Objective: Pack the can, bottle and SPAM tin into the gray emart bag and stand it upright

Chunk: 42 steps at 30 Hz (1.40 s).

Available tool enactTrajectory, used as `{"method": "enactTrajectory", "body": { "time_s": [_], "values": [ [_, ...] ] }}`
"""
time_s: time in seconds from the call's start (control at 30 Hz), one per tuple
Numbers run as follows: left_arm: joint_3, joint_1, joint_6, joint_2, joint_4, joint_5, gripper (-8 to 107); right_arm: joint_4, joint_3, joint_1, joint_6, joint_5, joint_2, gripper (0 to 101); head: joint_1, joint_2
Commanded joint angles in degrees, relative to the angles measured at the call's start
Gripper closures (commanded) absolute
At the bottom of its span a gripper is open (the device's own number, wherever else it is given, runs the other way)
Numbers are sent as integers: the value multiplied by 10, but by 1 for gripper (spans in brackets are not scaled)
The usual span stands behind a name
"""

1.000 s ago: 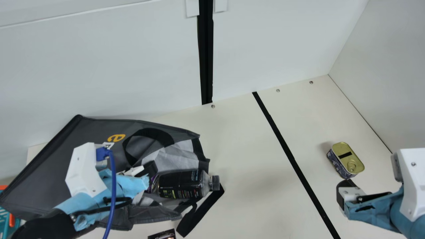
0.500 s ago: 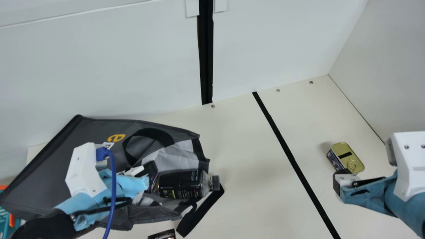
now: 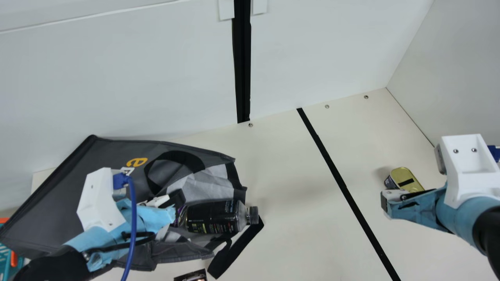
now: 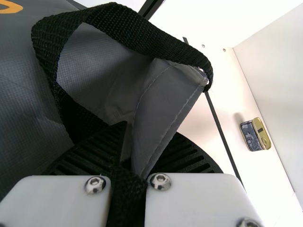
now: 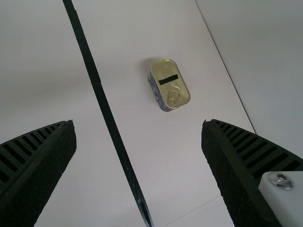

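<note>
My left gripper (image 3: 177, 199) is at the mouth of the gray bag (image 3: 113, 156), which lies on its side; in the left wrist view the left gripper (image 4: 135, 156) is shut on the bag's edge and strap. The black bottle (image 3: 213, 216) lies at the bag's opening, its cap pointing right. My right gripper (image 3: 384, 203) hangs over the table's right side, partly covering the SPAM tin (image 3: 411, 180). In the right wrist view the right gripper (image 5: 138, 137) is wide open, with the tin (image 5: 169, 84) standing on the table beyond its fingertips.
A dark object (image 3: 191, 276) shows at the bottom edge, below the bag. A teal and orange item (image 3: 9, 257) is at the far left. White walls (image 3: 461, 78) bound the table (image 3: 297, 175) at back and right.
My right arm has moved up and left in the main view, its gripper now overlapping the tin. The left arm, bag and bottle have kept still.
</note>
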Motion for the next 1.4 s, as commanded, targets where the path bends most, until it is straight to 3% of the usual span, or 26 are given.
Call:
{"method": "enactTrajectory", "body": {
  "time_s": [0.0, 0.77, 1.37],
  "values": [
    [0, 0, 0, 0, 0, 0, 107, 1, -5, -3, -5, 1, 7, 6, -13, -1],
    [0, 0, 0, 0, 0, 0, 107, 87, -3, -154, -161, -104, 133, 6, -13, -1],
    [0, 0, 0, 0, 0, 0, 107, 178, -21, -234, -313, -140, 236, 6, -13, -1]
  ]
}}
